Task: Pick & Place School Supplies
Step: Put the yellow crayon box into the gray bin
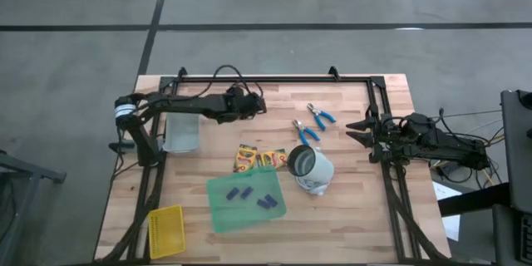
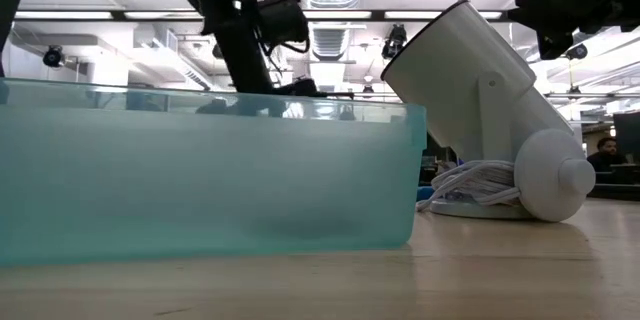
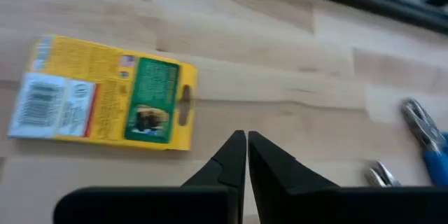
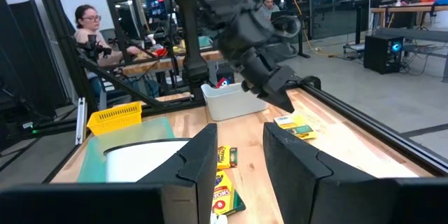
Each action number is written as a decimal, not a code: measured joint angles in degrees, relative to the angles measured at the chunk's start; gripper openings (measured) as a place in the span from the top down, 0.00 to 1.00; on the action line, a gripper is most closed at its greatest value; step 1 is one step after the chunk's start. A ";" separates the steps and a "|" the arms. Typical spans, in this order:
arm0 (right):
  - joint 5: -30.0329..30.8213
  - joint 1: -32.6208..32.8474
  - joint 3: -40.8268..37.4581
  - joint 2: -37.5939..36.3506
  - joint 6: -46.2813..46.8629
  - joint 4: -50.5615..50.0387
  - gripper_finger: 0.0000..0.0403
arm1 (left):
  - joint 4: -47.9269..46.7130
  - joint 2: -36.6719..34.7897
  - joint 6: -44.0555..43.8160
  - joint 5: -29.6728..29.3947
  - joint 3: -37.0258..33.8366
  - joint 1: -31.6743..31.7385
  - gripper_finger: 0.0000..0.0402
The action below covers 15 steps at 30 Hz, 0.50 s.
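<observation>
My left gripper [image 3: 246,134] is shut with nothing in it and hangs above the table's far middle [image 1: 259,106]. Just beyond its tips a yellow-and-green crayon box [image 3: 105,98] lies flat on the wood, also seen in the right wrist view [image 4: 294,126]. Two more crayon boxes [image 1: 256,159] lie at mid-table. Two blue-handled metal tools [image 1: 320,115] [image 1: 305,131] lie to the right of them. Several purple-blue pieces [image 1: 249,197] rest in the green translucent bin [image 1: 218,213]. My right gripper [image 4: 238,136] waits open at the table's right edge [image 1: 353,129].
A clear bin [image 1: 181,131] stands under the left arm. A white lamp-like device [image 1: 312,169] with a coiled cord sits right of the crayon boxes. A yellow mesh basket [image 1: 166,231] is at the near left corner. People sit at desks beyond the table [image 4: 87,24].
</observation>
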 joint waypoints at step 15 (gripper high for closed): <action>0.00 0.00 0.00 0.01 0.00 0.02 0.72 | -1.50 -0.20 5.38 12.76 0.51 6.07 0.60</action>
